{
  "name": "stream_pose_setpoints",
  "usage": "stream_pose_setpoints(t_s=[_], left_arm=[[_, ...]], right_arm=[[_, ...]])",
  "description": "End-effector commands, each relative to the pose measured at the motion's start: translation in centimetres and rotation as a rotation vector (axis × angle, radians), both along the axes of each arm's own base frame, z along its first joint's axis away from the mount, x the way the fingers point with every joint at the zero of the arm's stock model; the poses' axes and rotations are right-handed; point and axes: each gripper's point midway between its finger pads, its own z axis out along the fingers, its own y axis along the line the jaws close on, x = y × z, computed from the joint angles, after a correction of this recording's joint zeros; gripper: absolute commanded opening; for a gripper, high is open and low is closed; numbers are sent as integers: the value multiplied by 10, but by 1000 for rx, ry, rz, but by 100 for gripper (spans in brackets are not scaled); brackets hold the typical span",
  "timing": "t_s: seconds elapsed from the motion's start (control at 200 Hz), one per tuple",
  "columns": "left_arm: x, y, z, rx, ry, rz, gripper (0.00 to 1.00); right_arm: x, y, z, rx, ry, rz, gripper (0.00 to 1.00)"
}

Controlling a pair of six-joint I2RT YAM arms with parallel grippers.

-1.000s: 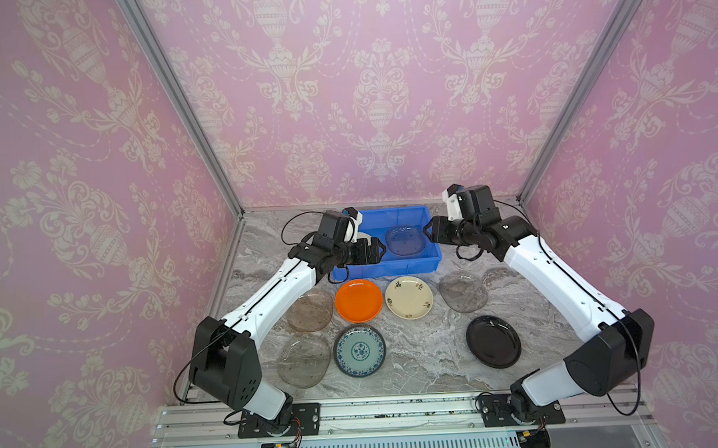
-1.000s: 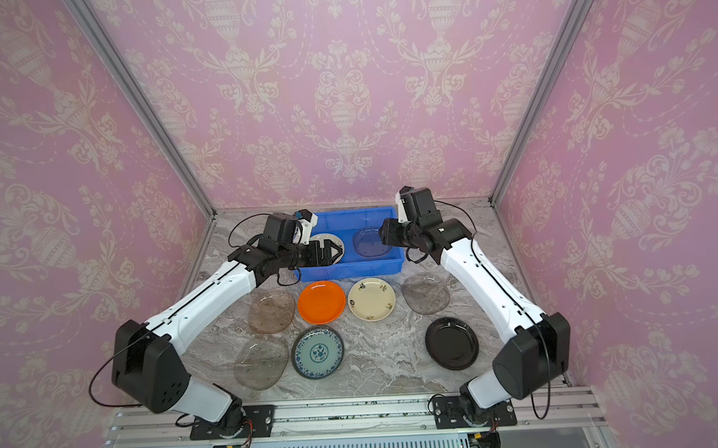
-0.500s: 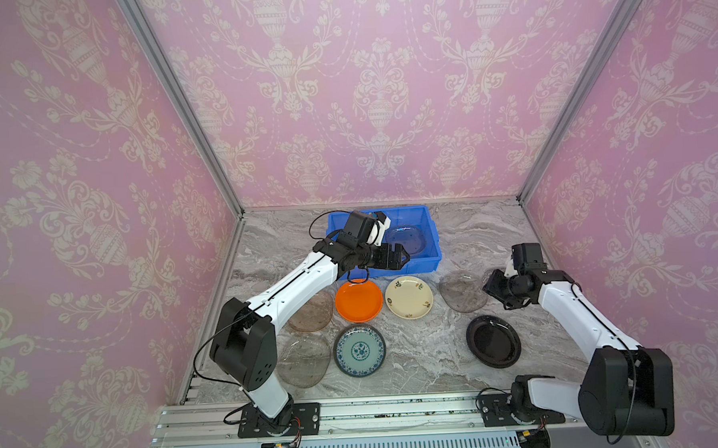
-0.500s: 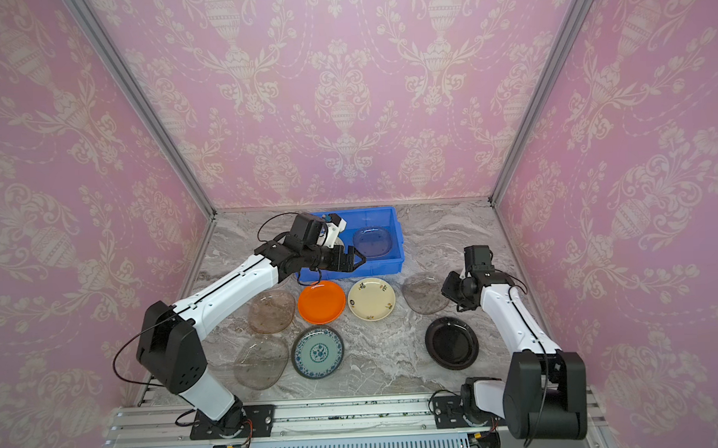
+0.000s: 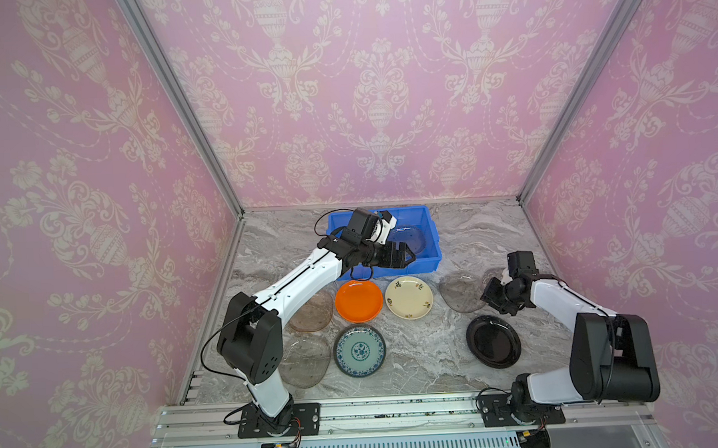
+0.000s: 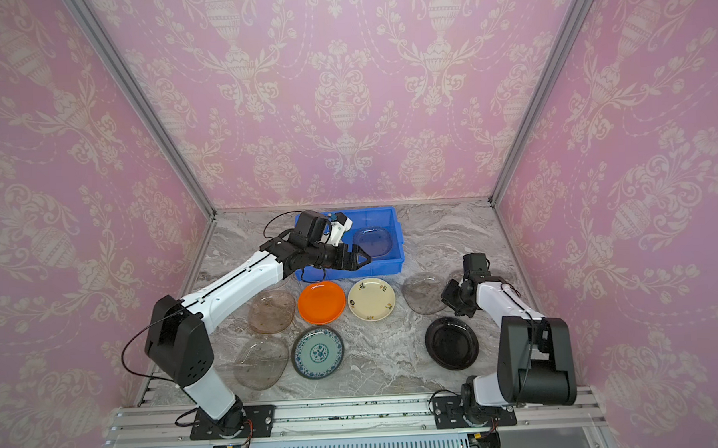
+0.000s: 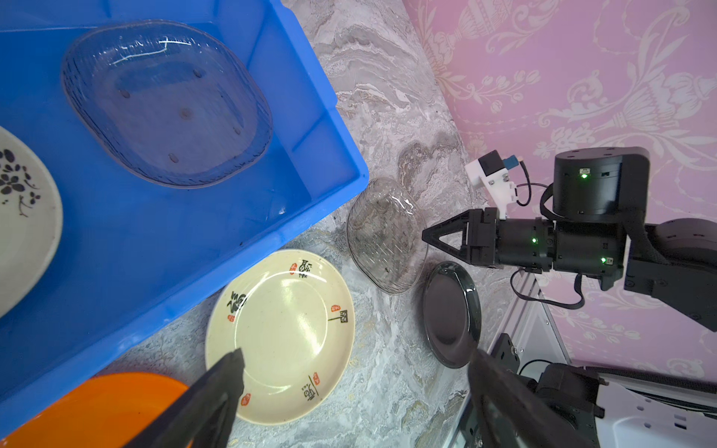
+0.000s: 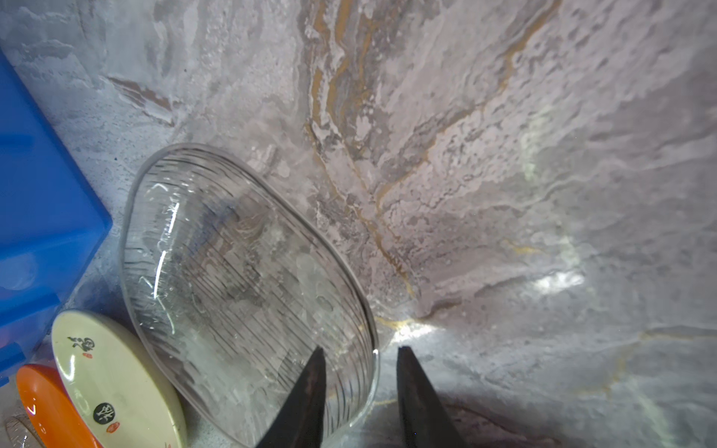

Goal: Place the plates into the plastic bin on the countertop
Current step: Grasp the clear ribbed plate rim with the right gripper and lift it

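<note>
**Right gripper at glass plate rim, left gripper open by bin**

The table (image 5: 418, 370) is grey-white marble pattern with brownish veins. Pink damask wallpaper (image 5: 376, 87) boxes it in on three sides, with aluminium posts (image 5: 177, 104) in the corners and a metal rail (image 5: 365, 412) along the front.

The blue bin (image 5: 425, 265) sits at the back of the table, near the middle. Inside it a clear glass plate (image 7: 167, 104) lies flat on the floor. A cream floral plate (image 7: 23, 217) lies beside it, seen in the left wrist view only.

My left gripper (image 5: 406, 255) hangs over the bin's front wall, fingers spread wide, nothing between them.

On the table:
- orange plate (image 5: 358, 300) and cream plate (image 5: 409, 297), side by side just in front of the bin
- grey glass plate (image 5: 460, 290) to their right
- black plate (image 5: 493, 341) nearer the front
- teal patterned plate (image 5: 359, 350) below the orange one
- brown glass plate (image 5: 317, 318), partly hidden by my left arm
- smoky glass plate (image 5: 309, 362) in front of it

My right gripper (image 8: 359, 351) is low at the grey glass plate, fingers narrowly apart and straddling its rim. I can't tell if they pinch it.
</note>
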Motion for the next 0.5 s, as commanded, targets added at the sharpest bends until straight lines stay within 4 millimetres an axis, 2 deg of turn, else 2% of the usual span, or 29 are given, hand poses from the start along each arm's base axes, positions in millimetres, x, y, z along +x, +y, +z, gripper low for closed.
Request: stream_pose_setpoints(t_s=[0.0,0.34,0.44,0.495], left_arm=[[1,-7,6,-24,18,-15,92],[4,-11,2,-21,34,-22,91],[4,-12,1,-22,39,-24,91],[5,-12,1,-21,39,-25,91]], right_arm=[[6,-4,-3,-5,-3,-14,30],[7,-7,-5,-17,-3,-18,10],[5,-8,-4,-29,-1,-14,0],[4,-9,-3,-37,-1,-17,0]])
